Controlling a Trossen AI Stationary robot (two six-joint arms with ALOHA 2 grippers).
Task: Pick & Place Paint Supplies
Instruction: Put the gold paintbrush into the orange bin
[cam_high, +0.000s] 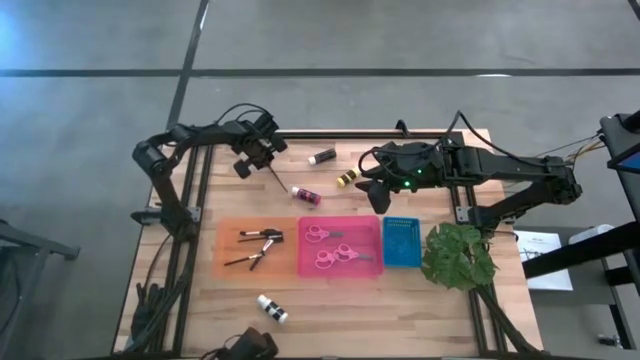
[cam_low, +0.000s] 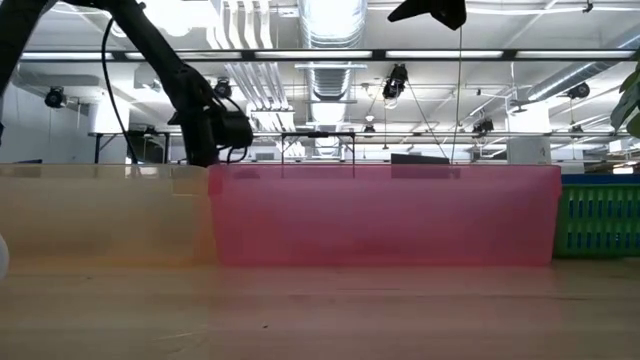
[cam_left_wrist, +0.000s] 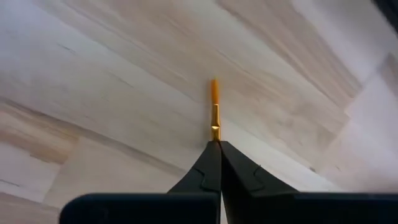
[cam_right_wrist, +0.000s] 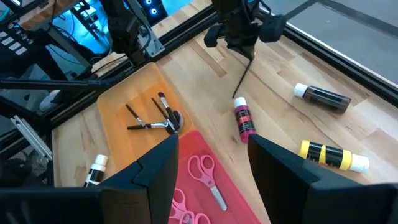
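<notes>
My left gripper (cam_high: 258, 152) hovers over the table's far left, shut on a thin brush (cam_right_wrist: 243, 74). The brush slants down toward a pink paint bottle (cam_high: 306, 196) lying on the wood. A black bottle (cam_high: 321, 157) and a yellow bottle (cam_high: 347, 179) lie farther right, and a white bottle (cam_high: 271, 309) lies near the front edge. More brushes (cam_high: 256, 247) lie in the orange tray (cam_high: 228, 262). Pink-handled scissors (cam_high: 335, 247) lie in the pink tray (cam_high: 370, 268). My right gripper (cam_right_wrist: 211, 163) hangs open high over the middle of the table, holding nothing. My left gripper pinches the brush between its two shut fingertips (cam_left_wrist: 210, 163), which come from above and point steeply down. A gold stretch of the brush (cam_left_wrist: 214, 115) sticks out past the tips. The brush slants away below the fingers. Whether its lower end (cam_right_wrist: 236, 97) touches the table, I cannot tell.
A blue basket (cam_high: 402, 241) stands right of the pink tray, with a green leafy plant (cam_high: 458, 256) beside it at the right edge. Black frame rails (cam_high: 200, 190) run along the table's left and far sides. Bare wood lies between the bottles and the trays.
</notes>
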